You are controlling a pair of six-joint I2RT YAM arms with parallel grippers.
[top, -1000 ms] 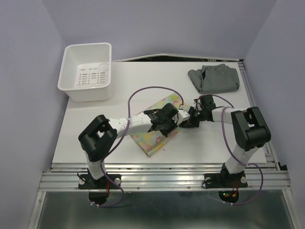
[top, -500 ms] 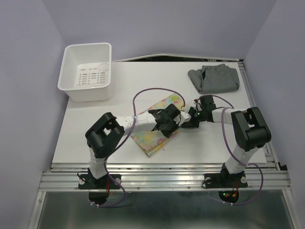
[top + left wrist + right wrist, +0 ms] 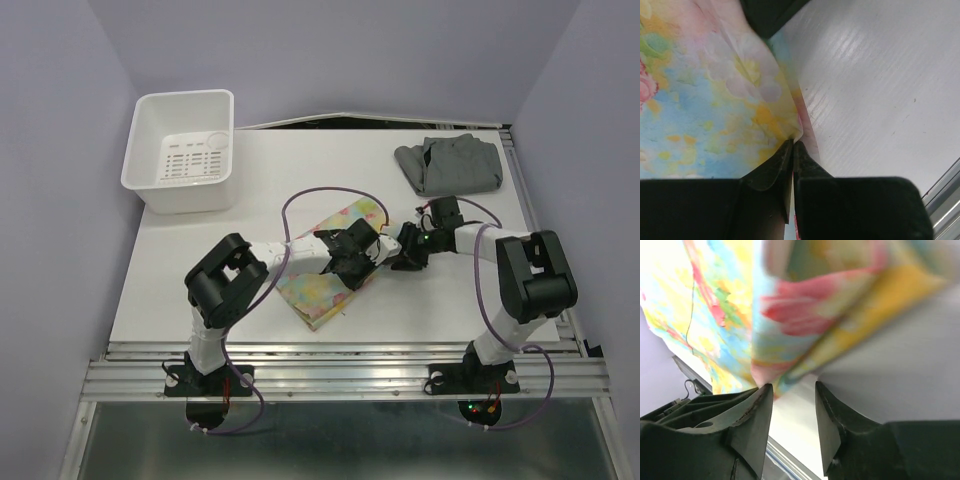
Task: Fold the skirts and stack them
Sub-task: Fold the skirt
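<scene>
The floral skirt (image 3: 318,282) lies folded into a rectangle in the middle of the table. Its right edge fills the left wrist view as pastel cloth (image 3: 715,90). My left gripper (image 3: 366,254) sits at that edge. Its jaws (image 3: 793,142) are almost together, with a thin fold of the floral cloth pinched at the tips. From the right, my right gripper (image 3: 393,250) faces the same edge. It is open (image 3: 793,386), and the floral skirt's corner (image 3: 790,315) hangs just past its left fingertip, not between the fingers. The grey skirt (image 3: 450,165) lies folded at the back right.
A white plastic bin (image 3: 185,150) stands at the back left of the table. A metal rail (image 3: 340,350) runs along the near table edge, and another rail (image 3: 515,170) runs down the right side next to the grey skirt.
My right gripper has opened and let go of the floral skirt's edge, drawing back a little to the right. My left arm's elbow has swung right; its jaws have barely loosened.
</scene>
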